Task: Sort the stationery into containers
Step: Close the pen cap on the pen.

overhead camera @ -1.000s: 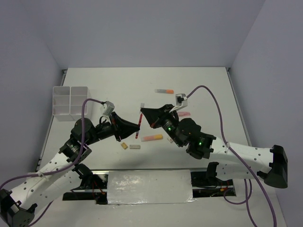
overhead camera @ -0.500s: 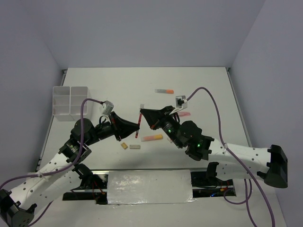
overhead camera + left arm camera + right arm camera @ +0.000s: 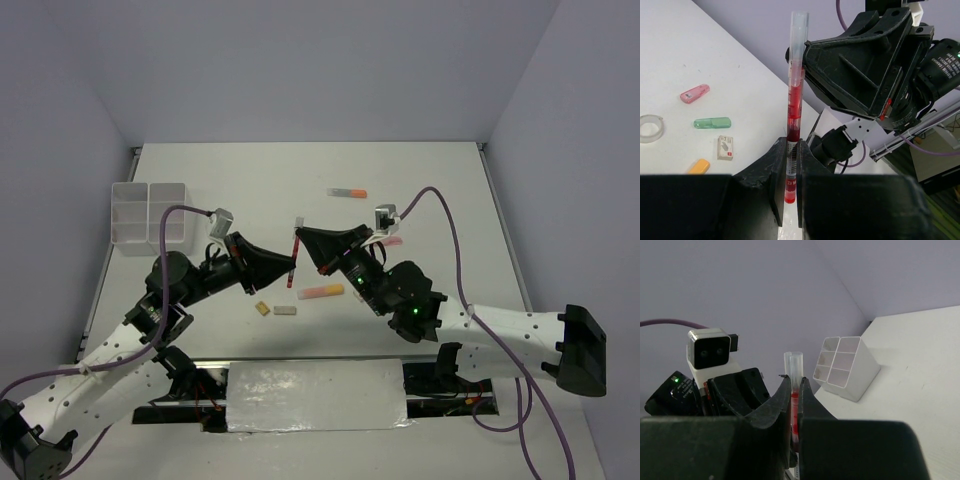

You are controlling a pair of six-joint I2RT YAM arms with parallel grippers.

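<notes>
Evidently both arms gripped the red pen [image 3: 794, 100] above the table [image 3: 420, 180]: the left gripper [image 3: 790, 155] was clamped tight on its lower end, the right gripper [image 3: 794, 390] seemingly nearer its top. The white box [image 3: 150, 212] stood well apart, far left.

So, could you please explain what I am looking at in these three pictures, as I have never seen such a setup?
It is a robot: a left arm and a right arm bolted at the near edge of a white table. One picture looks down from above and behind them; the other two come from a camera on each wrist, showing that arm's own fingers. The left gripper and right gripper are both shut on one red pen, held between them. On the table are an orange marker, a green marker, a tape ring, a tan eraser, a grey eraser and a white divided box.
</notes>
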